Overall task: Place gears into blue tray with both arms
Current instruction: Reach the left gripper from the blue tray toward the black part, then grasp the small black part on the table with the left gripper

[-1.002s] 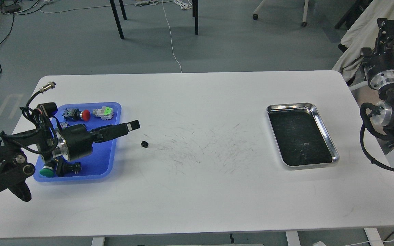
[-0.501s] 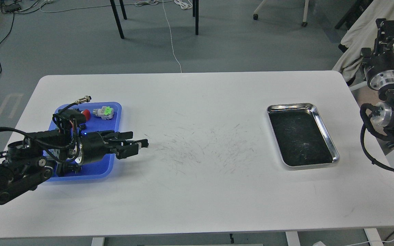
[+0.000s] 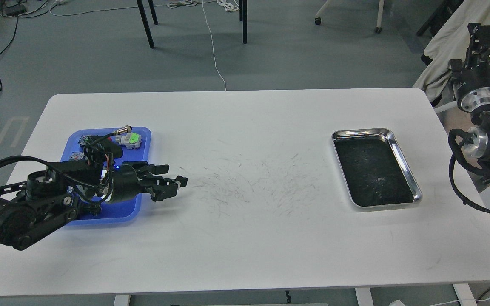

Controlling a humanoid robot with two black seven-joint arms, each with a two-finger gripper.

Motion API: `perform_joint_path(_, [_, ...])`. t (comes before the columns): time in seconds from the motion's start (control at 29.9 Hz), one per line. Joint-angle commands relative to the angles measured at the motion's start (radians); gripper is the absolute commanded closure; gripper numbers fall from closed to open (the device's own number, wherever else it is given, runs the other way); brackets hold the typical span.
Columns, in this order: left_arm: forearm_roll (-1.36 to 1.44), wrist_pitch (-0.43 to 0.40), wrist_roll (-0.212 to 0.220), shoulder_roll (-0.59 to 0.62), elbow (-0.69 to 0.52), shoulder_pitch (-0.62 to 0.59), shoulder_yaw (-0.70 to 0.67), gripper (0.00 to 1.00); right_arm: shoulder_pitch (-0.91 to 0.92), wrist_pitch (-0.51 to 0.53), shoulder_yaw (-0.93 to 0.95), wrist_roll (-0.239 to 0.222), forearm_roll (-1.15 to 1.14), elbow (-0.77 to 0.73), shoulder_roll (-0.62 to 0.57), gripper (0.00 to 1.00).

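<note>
My left gripper (image 3: 178,186) lies low over the table just right of the blue tray (image 3: 145,146), its two fingers a little apart. It covers the spot where a small black gear lay, so the gear is hidden and I cannot tell if the fingers touch it. No other gear shows. The left arm stretches across the tray and hides most of its contents. My right arm stays off the table at the right edge. The right gripper (image 3: 482,36) points up and away, its fingers not distinguishable.
A white connector with a green latch (image 3: 130,139) sits at the tray's far right corner. A shiny steel tray (image 3: 403,158) with a dark inside stands on the right half of the white table (image 3: 249,238). Chair legs and cables are on the floor beyond.
The left arm swung right and came down, bringing the gripper from above the tray's edge to the gear's spot; the gear, visible a second ago, is now covered. The right arm has not moved.
</note>
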Motion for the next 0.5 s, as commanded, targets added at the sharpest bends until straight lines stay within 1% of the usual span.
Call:
perform_joint_path(0.0, [0.041,0.009,0.000,-0.017,0.011,0.001,-0.001,0.31,0.000,0.000,0.000,0.000,0.000,-0.001,0.000,0.05])
perform_joint_path(0.1, [0.056,0.011,0.000,-0.020,0.016,0.001,0.000,0.36,0.001,0.000,0.000,0.000,0.000,-0.001,0.000,0.05])
perform_joint_path(0.2, [0.073,0.011,0.000,-0.034,0.019,0.001,0.002,0.36,0.000,0.003,0.000,0.000,0.000,-0.005,-0.008,0.05])
perform_joint_path(0.3, [0.073,0.012,0.000,-0.050,0.042,0.002,0.000,0.36,-0.002,0.002,0.000,0.000,0.000,-0.004,-0.028,0.05])
perform_joint_path(0.47, [0.074,0.017,0.000,-0.080,0.080,0.002,0.003,0.36,-0.018,0.002,0.002,0.000,0.000,-0.004,-0.028,0.05])
